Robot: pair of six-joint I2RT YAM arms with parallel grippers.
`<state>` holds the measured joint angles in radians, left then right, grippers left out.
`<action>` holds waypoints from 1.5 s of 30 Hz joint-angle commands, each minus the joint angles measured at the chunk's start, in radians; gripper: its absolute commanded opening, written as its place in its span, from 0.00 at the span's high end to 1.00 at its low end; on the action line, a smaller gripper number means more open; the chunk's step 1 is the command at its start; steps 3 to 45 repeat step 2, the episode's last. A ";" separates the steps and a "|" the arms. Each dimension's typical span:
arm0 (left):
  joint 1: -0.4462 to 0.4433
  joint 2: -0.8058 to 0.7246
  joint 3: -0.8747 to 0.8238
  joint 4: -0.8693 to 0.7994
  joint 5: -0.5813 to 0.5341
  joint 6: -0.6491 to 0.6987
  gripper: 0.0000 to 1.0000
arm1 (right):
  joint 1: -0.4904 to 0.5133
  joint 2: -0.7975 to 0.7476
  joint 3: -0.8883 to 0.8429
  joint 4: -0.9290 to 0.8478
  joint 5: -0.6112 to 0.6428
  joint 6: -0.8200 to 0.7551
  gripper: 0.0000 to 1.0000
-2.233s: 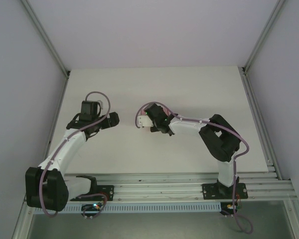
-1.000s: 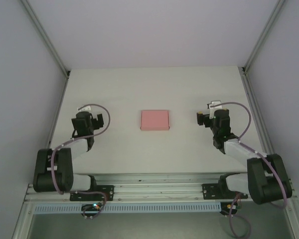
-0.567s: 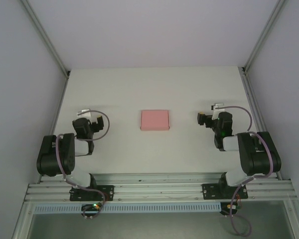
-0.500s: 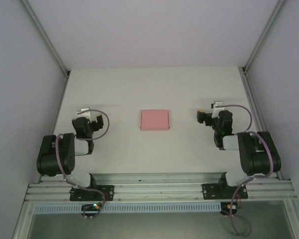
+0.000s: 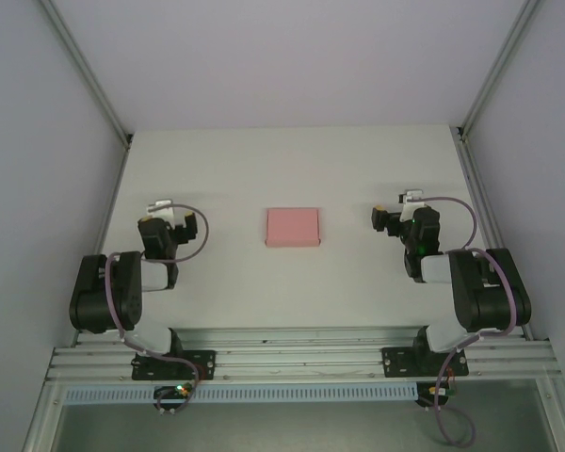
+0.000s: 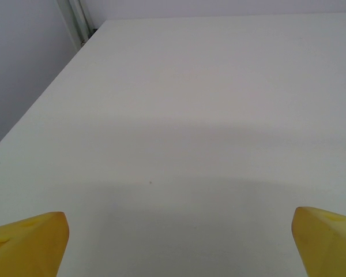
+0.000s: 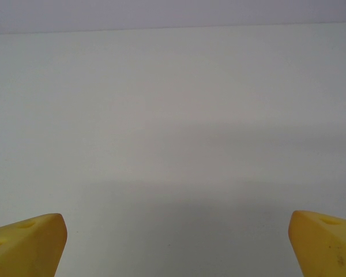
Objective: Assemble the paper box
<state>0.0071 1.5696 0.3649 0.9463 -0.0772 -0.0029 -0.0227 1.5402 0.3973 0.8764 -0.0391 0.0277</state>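
The left gripper [image 6: 179, 242] has its jaws spread wide with nothing between them. Its yellow fingertips [image 6: 29, 245] sit at the lower corners of the wrist view, above the bare white table [image 6: 207, 115]. The right gripper [image 7: 176, 242] is spread just as wide and also holds nothing. Both arms are folded back near their bases, one at each side. The paper box [image 5: 293, 227], a small pale pink rectangle, lies flat at the middle of the table, between the two grippers and well apart from both.
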 commanded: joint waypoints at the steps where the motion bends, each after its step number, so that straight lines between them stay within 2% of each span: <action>1: -0.004 -0.003 0.021 -0.006 0.016 0.020 0.00 | 0.002 0.002 0.006 0.022 -0.018 0.008 0.00; 45: -0.003 -0.003 0.021 -0.006 0.017 0.020 0.00 | 0.002 0.002 0.006 0.021 -0.018 0.008 0.00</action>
